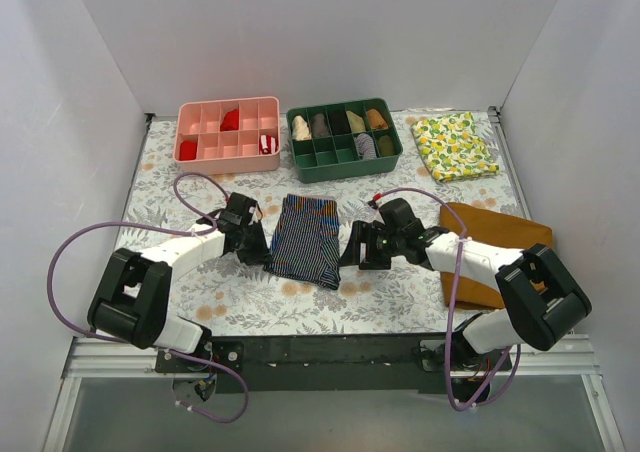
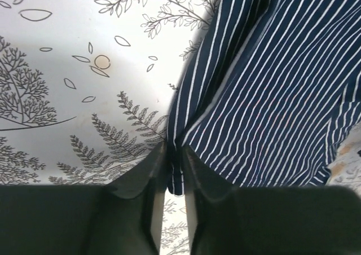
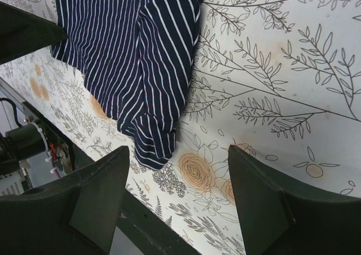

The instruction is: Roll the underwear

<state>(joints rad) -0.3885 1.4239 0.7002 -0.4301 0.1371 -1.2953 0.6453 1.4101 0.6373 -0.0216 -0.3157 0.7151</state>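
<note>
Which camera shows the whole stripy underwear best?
The top view: there the underwear shows whole, edge to edge. The left wrist view shows only part, with an edge pinched in the left tool. The right wrist view shows part, cut off at the frame's edge.

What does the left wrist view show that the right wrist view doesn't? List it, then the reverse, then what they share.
Left wrist only: the left gripper pinched shut on the edge of the underwear. Right wrist only: the right gripper open, holding nothing, near a corner of the underwear. Both: the striped underwear lying on the floral table cover.
</note>
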